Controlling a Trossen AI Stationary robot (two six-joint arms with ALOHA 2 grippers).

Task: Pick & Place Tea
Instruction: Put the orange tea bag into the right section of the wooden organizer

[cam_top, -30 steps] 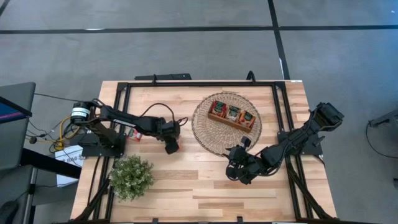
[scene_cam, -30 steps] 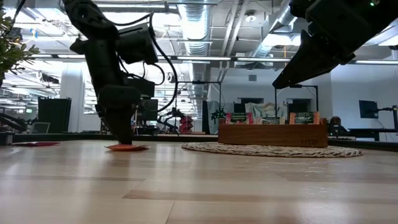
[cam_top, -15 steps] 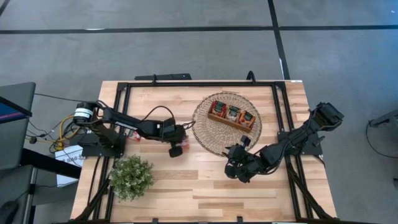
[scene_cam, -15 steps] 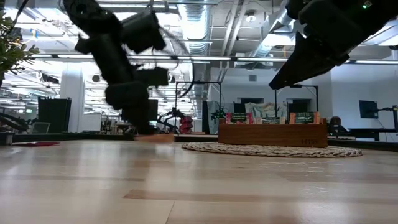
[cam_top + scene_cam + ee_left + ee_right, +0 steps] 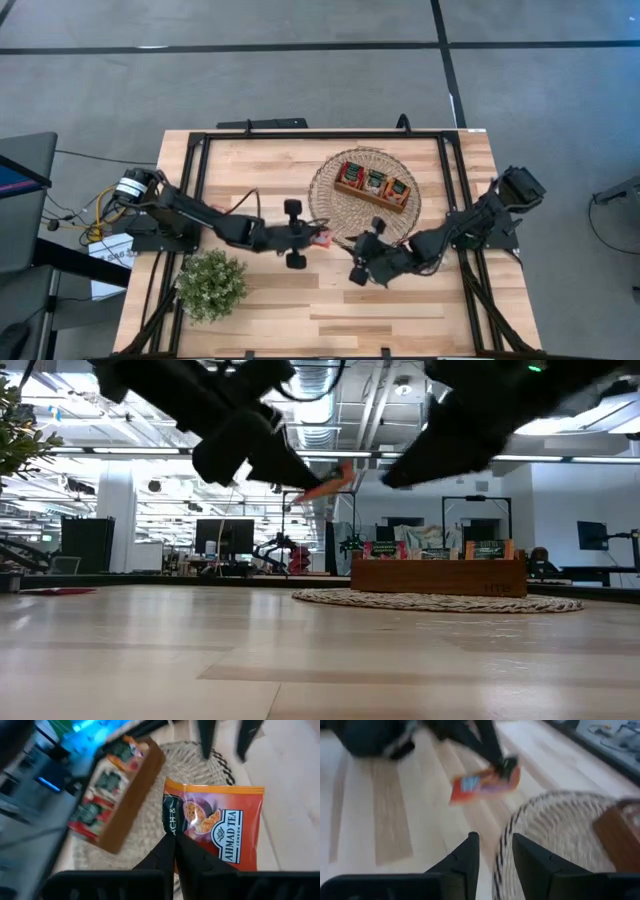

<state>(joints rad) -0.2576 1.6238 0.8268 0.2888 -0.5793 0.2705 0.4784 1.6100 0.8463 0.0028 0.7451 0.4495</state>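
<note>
The left arm reaches low and long toward the middle, its tool (image 5: 318, 238) pinched tight. Facing it, the right arm bends inward, its tool (image 5: 357, 268) fingers (image 5: 466, 856) standing parted.

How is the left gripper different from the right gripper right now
The left gripper is shut on an orange tea sachet, pinching its edge and holding it in the air; the right gripper holds nothing, its fingers apart. The left gripper reaches toward the woven mat from the left, the right gripper from the right. Both are dark two-finger grippers above the table.
</note>
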